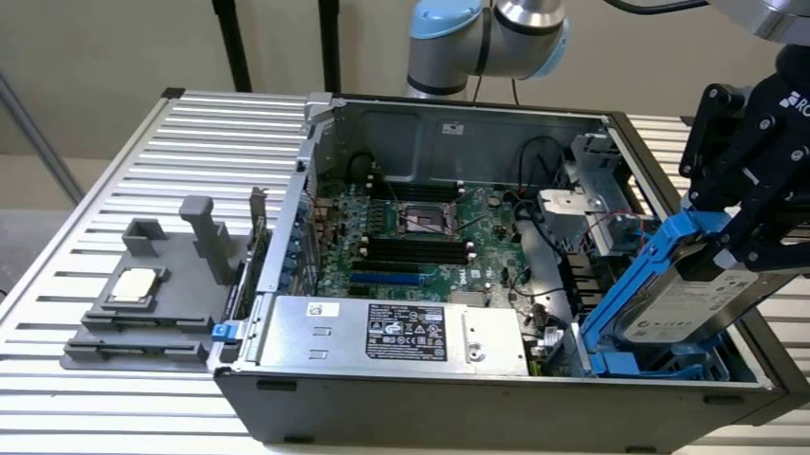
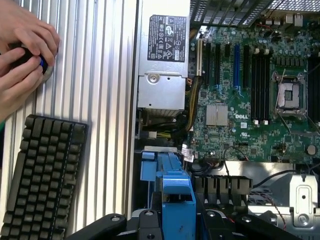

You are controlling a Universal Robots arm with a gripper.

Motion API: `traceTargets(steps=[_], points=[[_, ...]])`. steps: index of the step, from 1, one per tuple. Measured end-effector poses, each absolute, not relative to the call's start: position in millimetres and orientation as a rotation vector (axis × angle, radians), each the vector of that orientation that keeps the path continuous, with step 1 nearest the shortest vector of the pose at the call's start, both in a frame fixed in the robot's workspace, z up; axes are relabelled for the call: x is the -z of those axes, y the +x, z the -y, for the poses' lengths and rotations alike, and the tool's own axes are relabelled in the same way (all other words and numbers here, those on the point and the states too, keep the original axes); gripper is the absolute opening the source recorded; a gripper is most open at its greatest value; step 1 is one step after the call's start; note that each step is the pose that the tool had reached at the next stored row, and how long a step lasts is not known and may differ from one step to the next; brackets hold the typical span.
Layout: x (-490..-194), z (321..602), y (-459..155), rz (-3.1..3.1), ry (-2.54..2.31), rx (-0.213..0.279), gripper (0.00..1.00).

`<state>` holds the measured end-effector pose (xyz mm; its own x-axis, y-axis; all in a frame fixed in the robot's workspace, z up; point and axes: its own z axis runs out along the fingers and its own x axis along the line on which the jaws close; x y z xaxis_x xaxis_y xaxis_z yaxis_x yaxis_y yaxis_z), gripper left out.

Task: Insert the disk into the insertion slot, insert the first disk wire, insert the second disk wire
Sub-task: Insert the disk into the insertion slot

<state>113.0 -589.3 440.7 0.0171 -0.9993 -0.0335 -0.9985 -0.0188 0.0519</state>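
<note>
As seen from outside, leans in over the slatted tabletop [image 1: 215, 123] from its edge at the exterior view's right, black tool [image 1: 745, 251] tipped toward the open computer case [image 1: 506, 403]. Clamps tight on the disk [image 1: 700, 301], pinching its upper end. Shows grey and light-blue arm joints [image 1: 487, 38] behind the case's far wall, cut off above by the frame, as is the tool's wrist.

Left to right in the exterior view:
- Grey fixture [image 1: 146, 294] near the tabletop's left edge.
- Silver power supply [image 1: 398, 332] along the case's near wall.
- Green motherboard [image 1: 412, 237] on the case floor.
- Insertion slot [image 1: 633, 365] in the case's near right corner.

Holds the disk steeply tilted above that slot, lower end down among the blue fittings. Hard to tell how far in, since carrier and cage overlap there. Slot's depth hidden behind the disk.

Grey metal body, white printed label facing outward, bright blue carrier frame along its long edge.

From the wrist: person's hands [image 2: 22, 45] at the frame's corner, partly cut off, closed around something small, dark and blue, too little visible to name. Beside them a black keyboard [image 2: 42, 175] on the slats, also cut off. Blue carrier of the disk [image 2: 175, 192] gripped between the tool's [image 2: 175, 222] black links.
</note>
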Motion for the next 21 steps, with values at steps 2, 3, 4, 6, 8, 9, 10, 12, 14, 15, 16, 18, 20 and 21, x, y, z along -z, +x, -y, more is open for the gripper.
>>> traceTargets(steps=[2,3,4,6,8,9,10,12,14,15,16,18,20,21], points=[[-440.2,589.3,113.0,2.191,2.233,0.097,0.33],[-439.9,589.3,113.0,2.191,2.234,0.099,0.33],[-439.9,589.2,113.0,2.191,2.235,0.100,0.33],[-439.6,589.2,113.0,2.192,2.237,0.103,0.33],[-439.4,589.2,113.0,2.192,2.239,0.105,0.33],[-439.2,589.2,113.0,2.192,2.239,0.106,0.33],[-439.1,589.2,113.0,2.192,2.240,0.106,0.33],[-438.5,589.2,113.0,2.191,2.241,0.108,0.33],[-437.6,589.2,113.0,2.191,2.242,0.109,0.33],[-437.2,589.2,113.0,2.191,2.243,0.109,0.33],[-436.6,589.2,113.0,2.191,2.244,0.110,0.33],[-435.3,589.2,113.0,2.191,2.244,0.110,0.33],[-433.8,589.2,113.0,2.190,2.245,0.111,0.33],[-433.1,589.2,113.0,2.190,2.246,0.111,0.33]])
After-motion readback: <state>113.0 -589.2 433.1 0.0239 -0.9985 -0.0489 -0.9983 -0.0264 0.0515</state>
